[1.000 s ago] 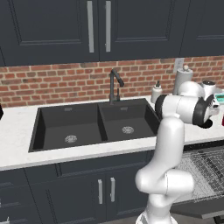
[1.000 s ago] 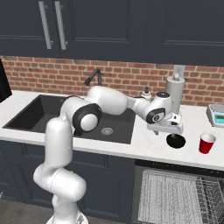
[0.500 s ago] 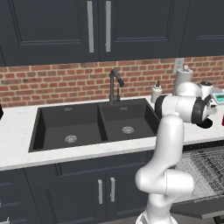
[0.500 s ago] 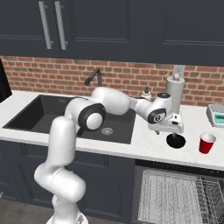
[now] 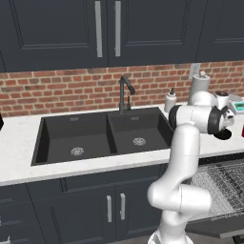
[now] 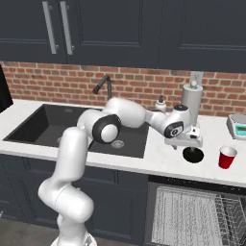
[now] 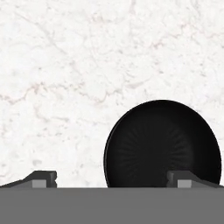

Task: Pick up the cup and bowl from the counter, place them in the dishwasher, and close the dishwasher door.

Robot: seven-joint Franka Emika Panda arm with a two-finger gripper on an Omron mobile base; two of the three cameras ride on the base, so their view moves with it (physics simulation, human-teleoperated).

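A black bowl [image 7: 162, 144] sits on the white counter [image 7: 65, 65], right of the sink. My gripper [image 7: 116, 179] hangs open just above it: one fingertip [image 7: 188, 178] is over the bowl's near rim, the other over bare stone. From the right base view the gripper [image 6: 185, 144] is just left of the bowl [image 6: 193, 155], and a red cup [image 6: 226, 157] stands upright further right. The dishwasher [image 6: 192, 216] below has its grey wire rack pulled out. Its dark dishwasher door [image 5: 209, 228] lies folded down under the rack.
The black double sink [image 6: 53, 127] with its faucet [image 6: 103, 84] lies left of the arm. A soap bottle [image 6: 160, 103] and a tall grey canister [image 6: 192, 98] stand by the brick wall behind the bowl. A small scale [image 6: 238, 126] sits at the far right.
The hand has edged slightly right and down toward the bowl. The jaws stay open, and the bowl and cup have not moved.
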